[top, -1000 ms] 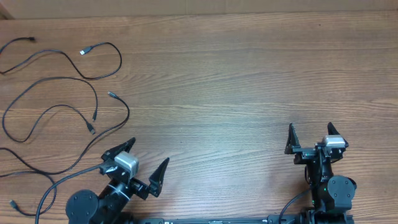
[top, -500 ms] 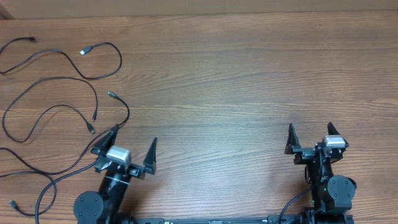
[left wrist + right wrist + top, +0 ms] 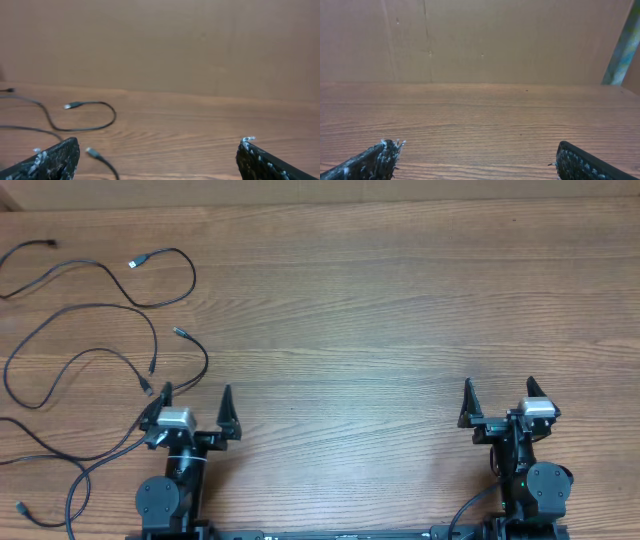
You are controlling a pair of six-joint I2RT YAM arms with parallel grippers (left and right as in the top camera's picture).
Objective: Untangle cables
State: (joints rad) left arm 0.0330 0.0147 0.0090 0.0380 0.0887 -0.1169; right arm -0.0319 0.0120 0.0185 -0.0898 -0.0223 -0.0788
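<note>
Several thin black cables (image 3: 100,305) lie in loose loops on the left part of the wooden table (image 3: 380,300). One ends in a silvery plug (image 3: 133,263), which the left wrist view shows ahead on the left as a silvery plug (image 3: 72,105). Another plug (image 3: 91,151) lies just inside my left finger (image 3: 50,160). My left gripper (image 3: 196,392) stands open near the front edge, pointing toward the far side, its left fingertip close to a cable end (image 3: 147,388), nothing between the jaws. My right gripper (image 3: 500,386) stands open at the front right, far from the cables, with only bare wood in front of it.
A brown cardboard wall (image 3: 480,40) rises behind the table's far edge. More cable runs past the left arm's base (image 3: 165,500) toward the front left corner, ending in a plug (image 3: 20,507). A thicker black lead (image 3: 470,515) hangs by the right base.
My left arm has swung from a slanted stance, fingers aimed back-right, to pointing straight at the far side, and its gripper now sits further left. The right arm and cables have not moved.
</note>
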